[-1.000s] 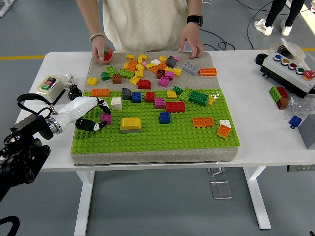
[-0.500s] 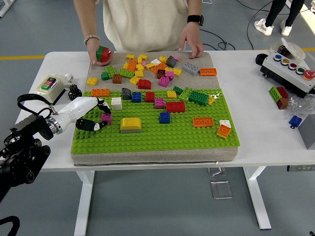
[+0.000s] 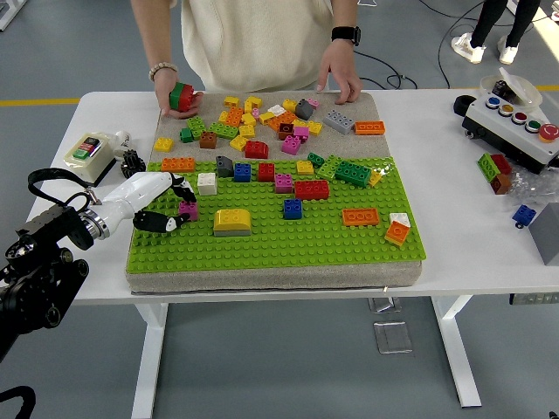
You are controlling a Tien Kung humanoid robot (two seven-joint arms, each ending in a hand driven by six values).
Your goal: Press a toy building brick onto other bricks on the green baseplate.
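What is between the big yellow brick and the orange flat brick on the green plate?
In the head view, a blue brick sits between the yellow brick and the orange flat brick; otherwise only bare green baseplate.

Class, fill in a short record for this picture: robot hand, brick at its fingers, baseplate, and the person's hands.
Left hand: over the green baseplate's left part, fingers around a magenta brick
Green baseplate: scattered bricks on it
Right hand: not in view
Person's hand: holds a red and green brick
Person's other hand: rests on the mat
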